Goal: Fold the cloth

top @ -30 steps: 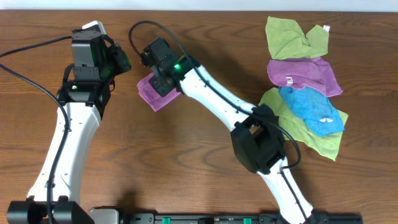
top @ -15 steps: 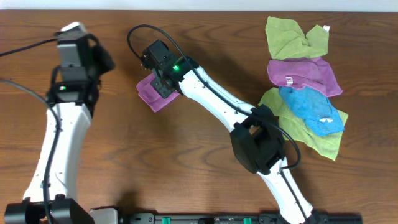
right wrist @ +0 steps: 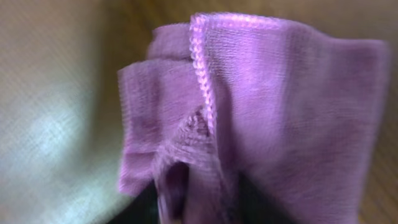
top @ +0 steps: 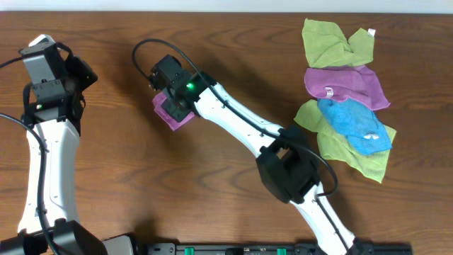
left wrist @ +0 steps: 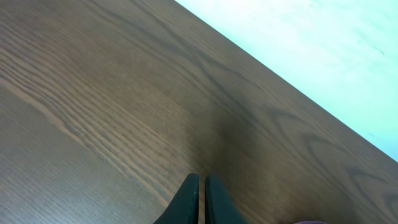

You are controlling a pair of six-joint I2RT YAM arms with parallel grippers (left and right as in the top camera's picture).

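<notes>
Folding looks nearly finished, judging by how the cloth (top: 172, 113) lies: a small, compact mauve bundle on the table (top: 177, 184), far smaller than a spread towel would be. Using that cloth as the landmark, the right gripper (top: 170, 95) sits directly over its far edge, the arm running away toward the near right. The right wrist view fills with fuzzy mauve fabric, a stitched hem running down its middle and layers stacked beside it, so the folds appear doubled over at least once. Dark finger shapes show at the bottom of that view with fabric over and between them; whether the right claw pinches the cloth or stands spread around it, I cannot tell.

Well to the left of the cloth, the left gripper (left wrist: 199, 199) hangs over bare wood, its two fingers pressed together on nothing.

Far to the right of the cloth lies a pile of other cloths (top: 347, 106), green, purple and blue, untouched by either arm.

What is left, by my reading, is closing the right gripper once more, then letting go and perhaps flattening the bundle.
</notes>
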